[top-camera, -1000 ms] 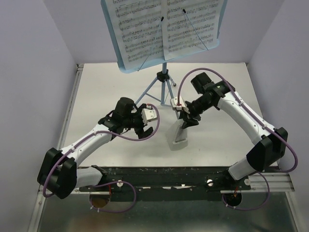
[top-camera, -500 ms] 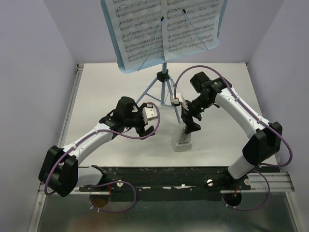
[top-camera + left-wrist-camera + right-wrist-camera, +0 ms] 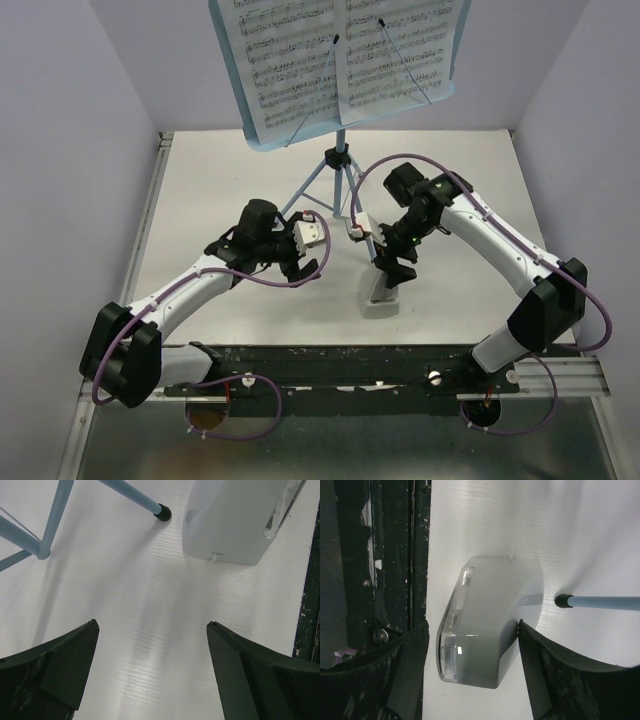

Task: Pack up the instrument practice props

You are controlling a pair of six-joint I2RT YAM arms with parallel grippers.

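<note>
Music stand (image 3: 339, 160) stands on its tripod mid-table (image 3: 220, 180), toward the far edge. 2 sheet-music pages (image 3: 300, 60) rest on its tray, pinned by wire holders (image 3: 405, 60), so nothing is packed yet. Right gripper (image 3: 392, 270) points down over a pale plastic case (image 3: 480, 605) near the near edge, elbow bent, jaws apart astride it and not clamped. Left gripper (image 3: 152, 624) hovers low beside the case, spread wide and empty.
</note>
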